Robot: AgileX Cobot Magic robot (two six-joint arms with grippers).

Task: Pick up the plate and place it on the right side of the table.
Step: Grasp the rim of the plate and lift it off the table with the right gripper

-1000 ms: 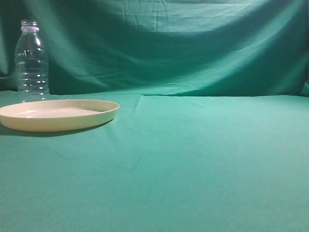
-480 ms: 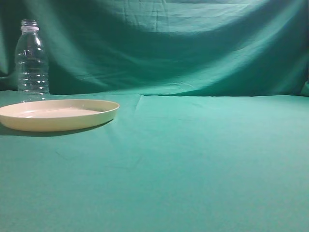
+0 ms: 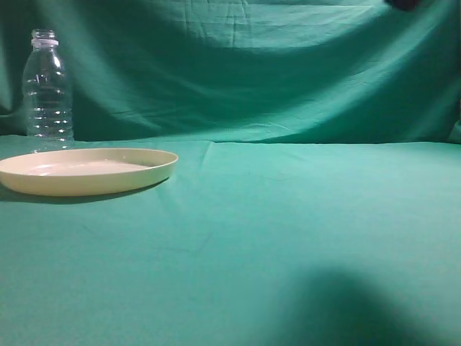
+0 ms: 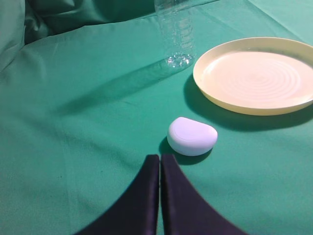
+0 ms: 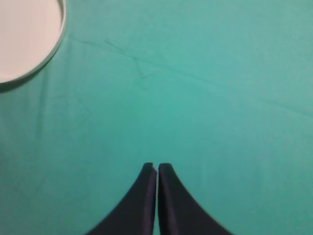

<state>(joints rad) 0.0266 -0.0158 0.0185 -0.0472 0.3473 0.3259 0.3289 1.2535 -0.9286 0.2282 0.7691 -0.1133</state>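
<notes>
The cream-yellow plate lies flat on the teal table at the far left. In the left wrist view the plate is ahead and to the right of my left gripper, which is shut, empty and well short of it. In the right wrist view only an edge of the plate shows at the top left, far from my right gripper, which is shut and empty above bare cloth. A dark bit of an arm shows at the top right edge of the exterior view.
A clear ribbed bottle stands upright just behind the plate; its base shows in the left wrist view. A small white rounded object lies just ahead of the left gripper. A draped green backdrop hangs behind the table.
A dark shape has come in at the top right edge of the exterior view, and a broad shadow has appeared on the cloth at the lower right. Plate and bottle have not moved.
</notes>
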